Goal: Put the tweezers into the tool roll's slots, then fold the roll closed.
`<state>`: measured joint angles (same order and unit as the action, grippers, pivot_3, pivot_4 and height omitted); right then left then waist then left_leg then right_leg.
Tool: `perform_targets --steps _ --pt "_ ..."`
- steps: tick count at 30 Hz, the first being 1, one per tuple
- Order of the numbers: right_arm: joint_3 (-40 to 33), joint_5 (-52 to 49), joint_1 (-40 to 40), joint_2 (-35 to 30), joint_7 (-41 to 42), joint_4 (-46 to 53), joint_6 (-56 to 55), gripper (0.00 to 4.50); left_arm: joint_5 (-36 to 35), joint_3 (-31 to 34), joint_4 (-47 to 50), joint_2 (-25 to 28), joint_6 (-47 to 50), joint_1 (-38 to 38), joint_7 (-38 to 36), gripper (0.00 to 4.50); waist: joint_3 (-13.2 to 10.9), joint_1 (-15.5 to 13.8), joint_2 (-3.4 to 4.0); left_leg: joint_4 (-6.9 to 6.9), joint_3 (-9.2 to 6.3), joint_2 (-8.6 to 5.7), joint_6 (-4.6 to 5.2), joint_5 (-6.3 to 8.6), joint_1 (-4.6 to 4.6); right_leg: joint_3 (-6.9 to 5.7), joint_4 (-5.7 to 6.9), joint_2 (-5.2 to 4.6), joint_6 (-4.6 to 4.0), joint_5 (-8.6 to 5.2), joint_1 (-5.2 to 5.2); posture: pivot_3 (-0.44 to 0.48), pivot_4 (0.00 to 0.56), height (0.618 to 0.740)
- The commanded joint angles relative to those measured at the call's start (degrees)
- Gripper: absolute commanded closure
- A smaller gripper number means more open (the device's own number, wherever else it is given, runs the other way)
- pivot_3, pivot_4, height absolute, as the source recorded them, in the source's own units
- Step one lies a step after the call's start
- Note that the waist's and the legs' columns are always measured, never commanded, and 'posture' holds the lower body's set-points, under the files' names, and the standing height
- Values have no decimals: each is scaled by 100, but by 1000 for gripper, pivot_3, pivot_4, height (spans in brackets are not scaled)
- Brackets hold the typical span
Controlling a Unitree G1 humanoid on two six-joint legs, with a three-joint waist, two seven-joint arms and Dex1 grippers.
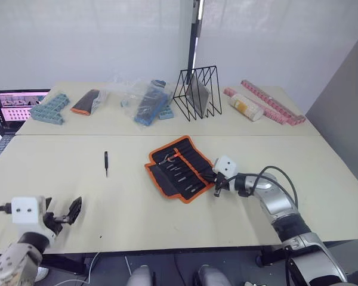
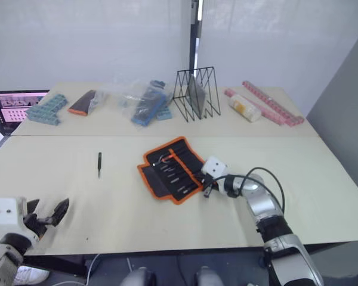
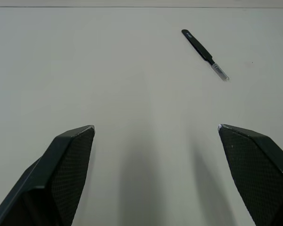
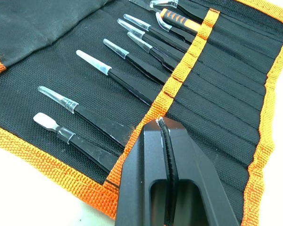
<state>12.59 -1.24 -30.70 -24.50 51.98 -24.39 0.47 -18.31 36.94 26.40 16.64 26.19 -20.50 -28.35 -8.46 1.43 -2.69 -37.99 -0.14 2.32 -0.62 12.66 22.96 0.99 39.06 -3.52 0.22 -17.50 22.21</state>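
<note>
The tool roll (image 1: 178, 168) lies open at frame centre, tweezers (image 4: 118, 75) tucked in its slots (image 4: 217, 108). The right gripper (image 4: 164, 129), fingers together, touches its orange band. One tweezer (image 1: 105, 162) lies apart, left of centre, beyond the left gripper (image 3: 155, 136), whose fingers are spread.

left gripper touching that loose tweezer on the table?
Apart. In the left wrist view the left gripper is open, and bare table separates its fingers from the loose tweezer, which lies well ahead.
</note>
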Motion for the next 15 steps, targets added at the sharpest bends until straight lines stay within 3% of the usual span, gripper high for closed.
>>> perform_targets --steps 1,8,15 --pt "337 198 213 78 219 -306 147 4500 -75 60 -74 -73 -607 -202 -20 42 -1 -5 1 0 1 3 0 0 0 -1 0 1 -3 -2 1 0 150 685" --pt "359 232 205 90 225 -340 126 4500 -213 -78 -177 26 -746 -142 119 42 -1 -11 2 0 9 15 0 4 -1 -2 0 11 -10 -6 2 0 150 685" --pt "367 240 267 133 161 -258 160 4500 -604 -335 10 305 223 777 708 42 0 -15 0 0 10 19 0 4 -4 -4 1 22 -9 -5 2 0 150 685"
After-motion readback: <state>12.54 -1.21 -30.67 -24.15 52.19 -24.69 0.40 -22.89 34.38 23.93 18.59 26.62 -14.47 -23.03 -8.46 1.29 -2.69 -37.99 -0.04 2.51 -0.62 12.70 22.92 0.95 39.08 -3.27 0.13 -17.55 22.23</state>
